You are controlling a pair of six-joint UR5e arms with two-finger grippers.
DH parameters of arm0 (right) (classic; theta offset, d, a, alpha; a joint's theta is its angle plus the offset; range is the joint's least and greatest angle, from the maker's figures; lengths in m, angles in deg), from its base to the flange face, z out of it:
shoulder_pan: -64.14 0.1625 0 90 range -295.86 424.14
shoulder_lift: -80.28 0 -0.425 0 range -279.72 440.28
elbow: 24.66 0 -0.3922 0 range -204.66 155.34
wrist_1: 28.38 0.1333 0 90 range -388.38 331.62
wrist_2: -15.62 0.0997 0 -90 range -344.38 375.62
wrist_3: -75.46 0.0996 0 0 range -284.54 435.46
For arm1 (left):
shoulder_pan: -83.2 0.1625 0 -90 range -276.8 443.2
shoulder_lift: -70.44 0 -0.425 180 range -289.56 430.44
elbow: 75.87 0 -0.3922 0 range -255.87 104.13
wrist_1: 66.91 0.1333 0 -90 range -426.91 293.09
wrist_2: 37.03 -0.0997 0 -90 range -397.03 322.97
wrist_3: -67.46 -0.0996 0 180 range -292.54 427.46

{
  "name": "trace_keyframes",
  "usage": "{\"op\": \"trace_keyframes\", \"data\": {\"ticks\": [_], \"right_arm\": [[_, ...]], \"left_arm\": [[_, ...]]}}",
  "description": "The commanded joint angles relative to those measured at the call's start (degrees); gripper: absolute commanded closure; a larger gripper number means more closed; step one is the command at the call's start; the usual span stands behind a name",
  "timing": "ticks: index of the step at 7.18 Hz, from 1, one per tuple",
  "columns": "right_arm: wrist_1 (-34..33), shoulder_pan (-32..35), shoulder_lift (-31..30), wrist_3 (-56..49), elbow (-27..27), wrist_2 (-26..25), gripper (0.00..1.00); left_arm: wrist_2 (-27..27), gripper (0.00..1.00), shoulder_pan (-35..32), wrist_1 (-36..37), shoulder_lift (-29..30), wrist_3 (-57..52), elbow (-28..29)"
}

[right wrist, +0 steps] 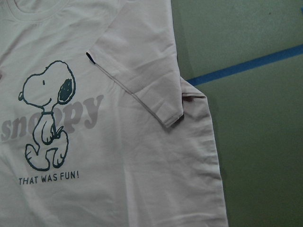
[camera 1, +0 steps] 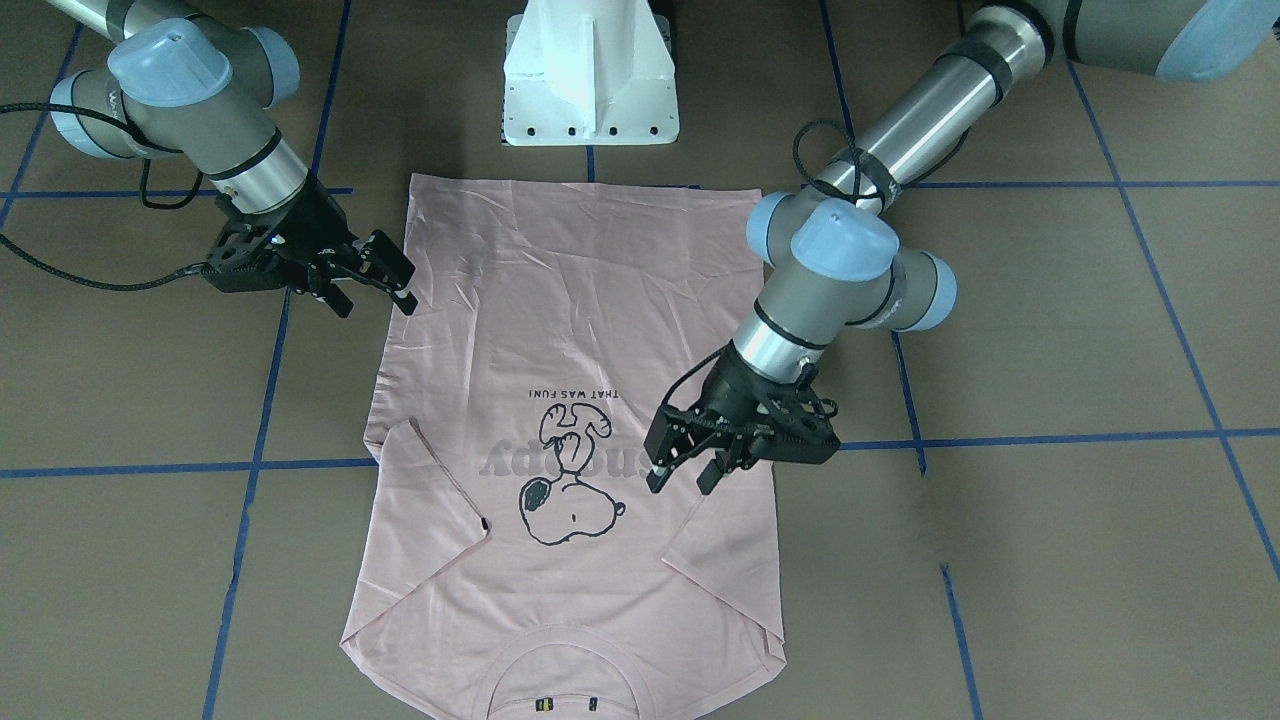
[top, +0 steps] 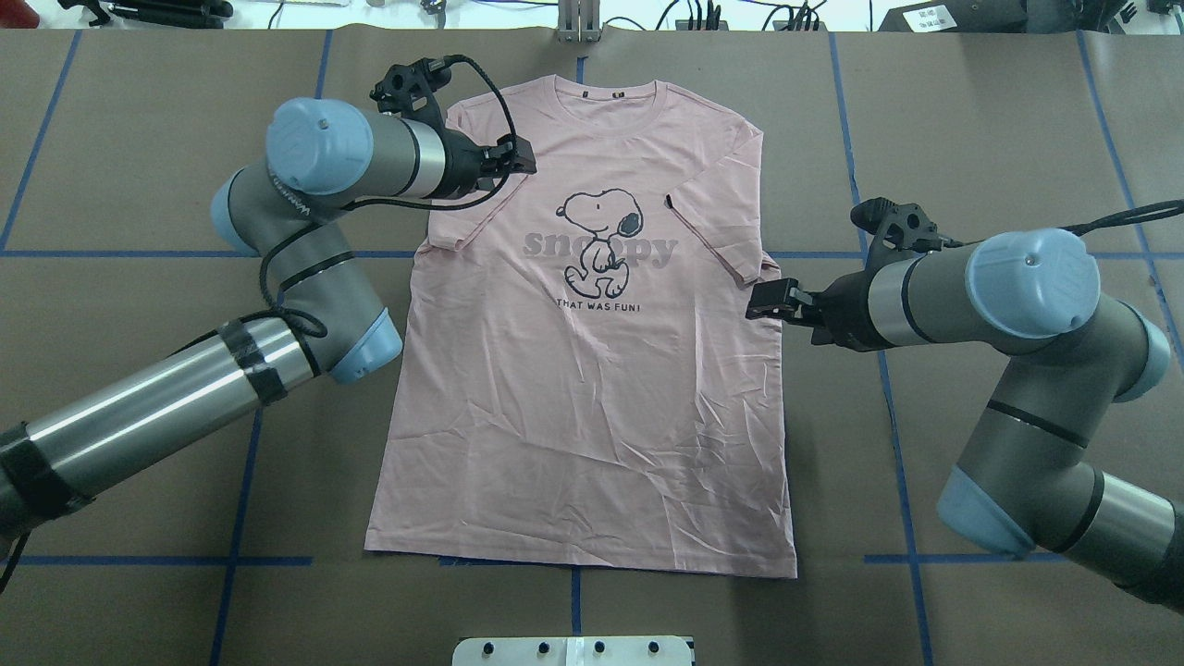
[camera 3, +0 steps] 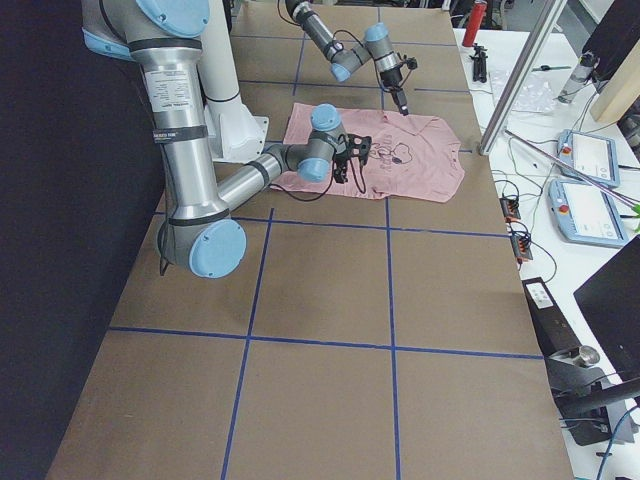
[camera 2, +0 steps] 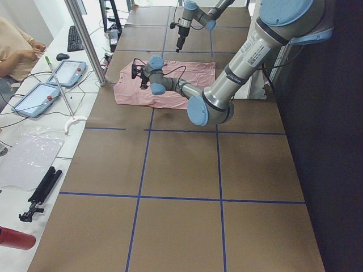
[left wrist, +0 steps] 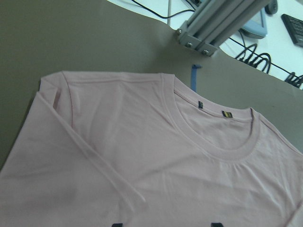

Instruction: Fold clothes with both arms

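The T-shirt (top: 573, 407) lies flat on the counter (top: 971, 120), front up. Its hem is toward my pedestal base (camera 1: 590, 90) and its collar (top: 606, 92) at the far end, with both sleeves folded in over its chest. My left gripper (camera 1: 680, 482) hangs over the T-shirt's folded sleeve (top: 462, 217) on my left, while my right gripper (camera 1: 372, 300) is at the T-shirt's right side edge, just hemward of the other folded sleeve (top: 717, 231).

On the chest of the pink T-shirt (top: 573, 416), "snoopy" is printed in large grey letters, partly covered by the dog outline (top: 601, 236). Below it, "THAT WAS FUN!" is printed in small black capitals. The collar tags (top: 615, 92) cannot be read.
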Motion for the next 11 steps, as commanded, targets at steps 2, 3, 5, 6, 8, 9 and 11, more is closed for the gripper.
{"op": "trace_keyframes", "data": {"ticks": [2, 3, 5, 6, 8, 9, 11], "right_arm": [[-0.5, -15.5, -3.2, 16.1, 3.2, -15.0, 0.08], [-3.8, -18.3, -4.4, 21.7, 8.1, -15.8, 0.09], [-8.9, -30.1, -8.4, 26.7, 12.7, -28.2, 0.12], [-15.0, -32.2, -8.9, 27.2, 12.9, -28.4, 0.11], [-19.7, -33.6, -8.8, 31.4, 14.6, -26.8, 0.11], [-19.8, -33.9, -8.9, 32.5, 14.1, -26.8, 0.11], [-19.8, -33.8, -8.9, 32.6, 13.3, -26.8, 0.2]], "left_arm": [[0.1, 0.3, 3.9, 2.1, -5.9, 7.0, -12.6], [-0.1, 0.3, 3.9, 1.6, -6.1, 6.8, -12.1], [-0.1, 0.3, 3.9, 1.3, -7.0, 6.6, -12.1], [0.0, 0.3, 3.9, 1.2, -7.1, 6.6, -11.7], [-0.1, 0.3, 4.1, 1.2, -6.9, 6.7, -11.7], [0.0, 0.3, 4.1, 1.2, -7.0, 6.7, -11.7], [-0.1, 0.3, 4.1, 1.2, -6.9, 6.6, -11.6]]}}
